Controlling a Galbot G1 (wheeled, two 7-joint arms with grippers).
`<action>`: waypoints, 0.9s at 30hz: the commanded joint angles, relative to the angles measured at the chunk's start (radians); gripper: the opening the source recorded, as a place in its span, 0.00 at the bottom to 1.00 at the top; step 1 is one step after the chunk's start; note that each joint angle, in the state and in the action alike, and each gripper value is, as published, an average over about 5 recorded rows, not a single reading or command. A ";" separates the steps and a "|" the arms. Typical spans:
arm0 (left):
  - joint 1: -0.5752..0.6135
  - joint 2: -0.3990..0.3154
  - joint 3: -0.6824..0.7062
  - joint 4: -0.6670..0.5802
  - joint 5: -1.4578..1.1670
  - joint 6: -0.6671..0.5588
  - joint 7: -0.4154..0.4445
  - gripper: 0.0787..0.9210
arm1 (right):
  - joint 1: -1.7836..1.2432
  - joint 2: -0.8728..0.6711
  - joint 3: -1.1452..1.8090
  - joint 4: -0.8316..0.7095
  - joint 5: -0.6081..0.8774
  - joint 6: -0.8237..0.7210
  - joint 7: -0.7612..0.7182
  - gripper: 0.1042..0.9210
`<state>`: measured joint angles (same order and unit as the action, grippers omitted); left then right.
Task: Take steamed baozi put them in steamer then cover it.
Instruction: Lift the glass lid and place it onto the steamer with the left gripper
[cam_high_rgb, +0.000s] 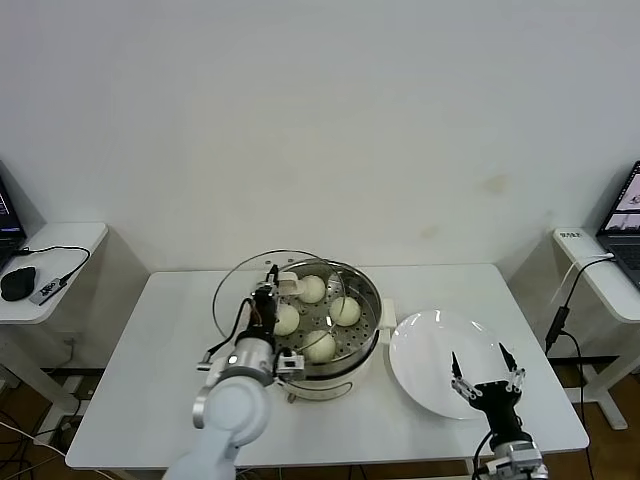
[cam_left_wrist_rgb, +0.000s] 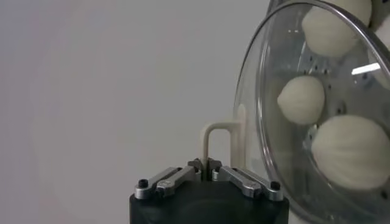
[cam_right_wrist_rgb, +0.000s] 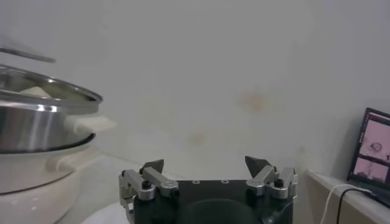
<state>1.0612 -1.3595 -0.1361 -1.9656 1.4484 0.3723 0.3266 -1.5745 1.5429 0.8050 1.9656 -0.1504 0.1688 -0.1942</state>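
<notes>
White wall behind, white table (cam_high_rgb: 150, 400) in front. No readable writing on anything. Left gripper (cam_high_rgb: 268, 296) clamped on cream handle (cam_left_wrist_rgb: 218, 139) of glass lid (cam_high_rgb: 232, 285), lid tilted over steamer's left rim. Steamer (cam_high_rgb: 368, 330) mid-table, four baozi (cam_high_rgb: 319, 346) on perforated tray. Right gripper (cam_high_rgb: 487, 372) spread wide, empty, hovering over white plate (cam_high_rgb: 425, 340), right of steamer.

The steamer (cam_high_rgb: 325, 345) stood near the middle of the surface (cam_high_rgb: 150, 400), with four steamed baozi (cam_high_rgb: 320, 346) on the perforated tray inside it. The glass lid (cam_high_rgb: 240, 290) hung tilted over the steamer's left rim, its handle (cam_left_wrist_rgb: 214, 141) pinched in the left tool (cam_high_rgb: 275, 283). The plate (cam_high_rgb: 420, 340) lay just right of the steamer. The right tool (cam_high_rgb: 487, 380) hovered over the plate's near edge, jaws apart.
</notes>
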 joint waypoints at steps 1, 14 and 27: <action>-0.033 -0.136 0.050 0.083 0.128 0.018 0.033 0.06 | 0.000 0.004 -0.006 -0.010 -0.025 0.004 0.001 0.88; -0.024 -0.188 0.059 0.130 0.176 0.002 0.016 0.06 | -0.009 -0.001 -0.003 -0.019 -0.027 0.016 0.002 0.88; -0.021 -0.214 0.063 0.152 0.205 -0.010 0.006 0.06 | -0.011 -0.002 -0.010 -0.022 -0.033 0.018 0.002 0.88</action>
<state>1.0454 -1.5540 -0.0777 -1.8285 1.6342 0.3620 0.3287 -1.5850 1.5411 0.7947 1.9435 -0.1808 0.1862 -0.1914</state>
